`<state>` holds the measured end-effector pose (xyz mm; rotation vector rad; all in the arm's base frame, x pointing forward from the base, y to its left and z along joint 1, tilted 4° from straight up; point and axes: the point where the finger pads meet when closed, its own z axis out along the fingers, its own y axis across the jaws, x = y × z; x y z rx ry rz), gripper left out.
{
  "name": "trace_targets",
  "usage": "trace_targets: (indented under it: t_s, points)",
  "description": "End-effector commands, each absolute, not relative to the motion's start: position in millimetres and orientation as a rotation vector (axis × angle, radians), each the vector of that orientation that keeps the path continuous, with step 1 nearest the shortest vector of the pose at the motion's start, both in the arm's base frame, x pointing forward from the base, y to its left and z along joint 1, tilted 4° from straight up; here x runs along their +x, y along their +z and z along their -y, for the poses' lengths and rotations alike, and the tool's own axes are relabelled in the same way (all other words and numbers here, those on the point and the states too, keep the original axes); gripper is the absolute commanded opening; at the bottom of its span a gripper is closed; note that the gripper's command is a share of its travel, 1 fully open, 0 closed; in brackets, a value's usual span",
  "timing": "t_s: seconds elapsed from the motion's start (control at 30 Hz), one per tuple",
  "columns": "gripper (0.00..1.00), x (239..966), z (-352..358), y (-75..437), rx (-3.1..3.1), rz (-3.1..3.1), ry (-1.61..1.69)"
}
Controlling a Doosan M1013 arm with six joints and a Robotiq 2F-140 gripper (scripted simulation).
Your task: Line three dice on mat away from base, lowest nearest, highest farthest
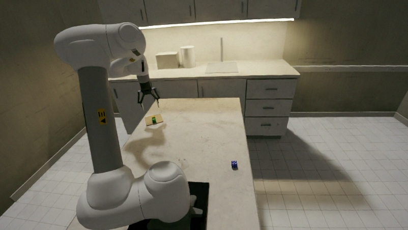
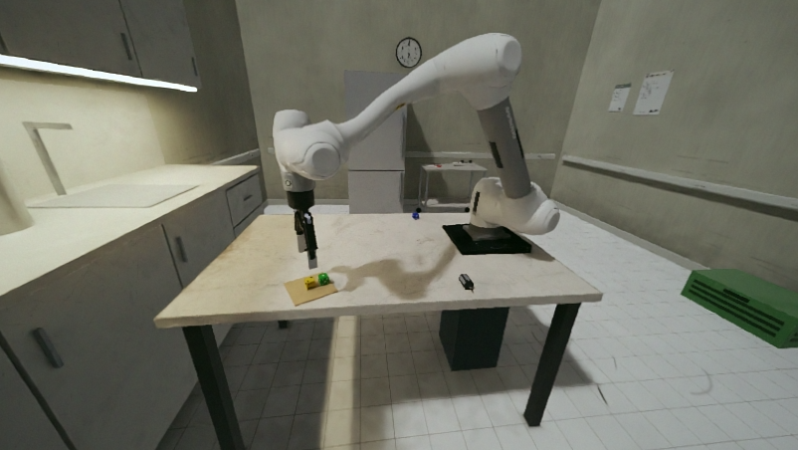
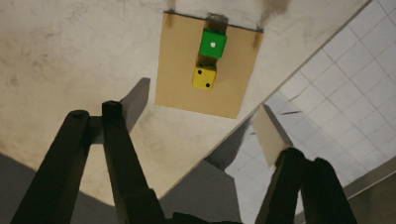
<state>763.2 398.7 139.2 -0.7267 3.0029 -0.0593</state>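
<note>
Tan mat (image 3: pixel 180 74), green die (image 3: pixel 213 44) with one white pip, yellow die (image 3: pixel 204 77) with black pips; blue die (image 1: pixel 234 164), white-dotted, far right.

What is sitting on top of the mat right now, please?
On the mat sit a green die showing one and a yellow die showing two. Their undersides are hidden.
</note>
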Motion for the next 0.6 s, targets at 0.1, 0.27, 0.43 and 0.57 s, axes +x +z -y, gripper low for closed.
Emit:
trace_targets:
  t_s: [0.1,0.27,0.43,0.57]
  points:
    - [1.0,763.5,-399.0,140.5,-0.726,-3.001,-0.058]
    - [1.0,763.5,-399.0,140.5,-0.726,-3.001,-0.058]
    - [1.0,763.6,-398.3,140.6,-0.729,-3.001,-0.058]
    - [1.0,764.5,-390.5,141.3,-0.759,-2.994,-0.059]
